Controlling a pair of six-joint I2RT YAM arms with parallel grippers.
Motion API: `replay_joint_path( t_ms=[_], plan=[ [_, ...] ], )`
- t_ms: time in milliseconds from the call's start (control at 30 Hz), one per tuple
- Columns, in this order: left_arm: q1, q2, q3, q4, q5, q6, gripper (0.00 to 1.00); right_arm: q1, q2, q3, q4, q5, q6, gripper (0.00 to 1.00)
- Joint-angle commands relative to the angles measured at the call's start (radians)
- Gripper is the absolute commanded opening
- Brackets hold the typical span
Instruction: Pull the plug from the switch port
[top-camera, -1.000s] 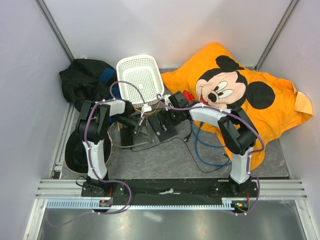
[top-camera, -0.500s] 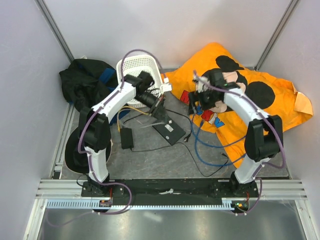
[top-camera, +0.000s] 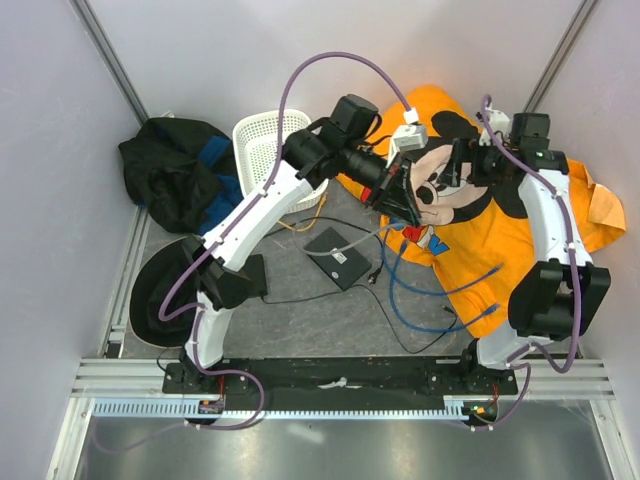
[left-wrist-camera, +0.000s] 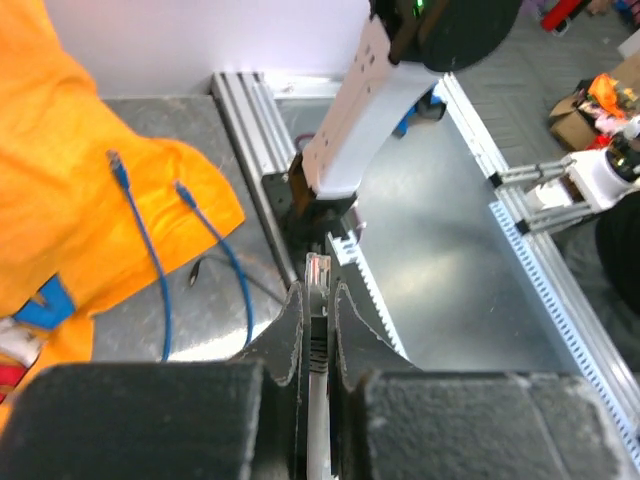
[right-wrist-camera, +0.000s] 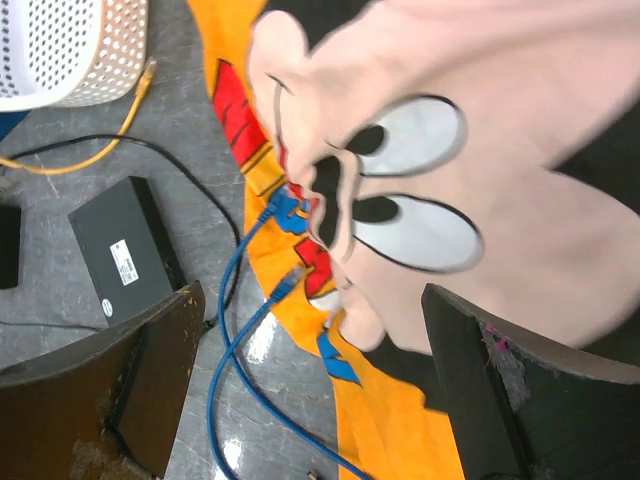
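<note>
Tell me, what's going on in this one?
The left claw is shut on the clear plug of a pale cable and holds it up in the air, out of the black switch lying on the table. The right claw hangs open and empty over the orange Mickey Mouse cloth, where blue cables lie loose.
</note>
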Motion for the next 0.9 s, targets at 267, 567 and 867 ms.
replay_joint_path(
  t_ms=[267,567,867],
  plan=[
    [-0.088,0.072,0.071,0.614,-0.356,-0.435,0.02,-0.141,-0.132,-0.087,-0.005,-0.080,0.053,0.98],
    [-0.129,0.186,-0.102,0.706,-0.363,-0.522,0.02,-0.203,-0.166,-0.038,-0.058,-0.072,-0.011,0.98],
    [-0.204,0.341,-0.001,0.715,-0.336,-0.471,0.06,-0.244,-0.198,-0.045,-0.057,-0.057,-0.002,0.98]
  ],
)
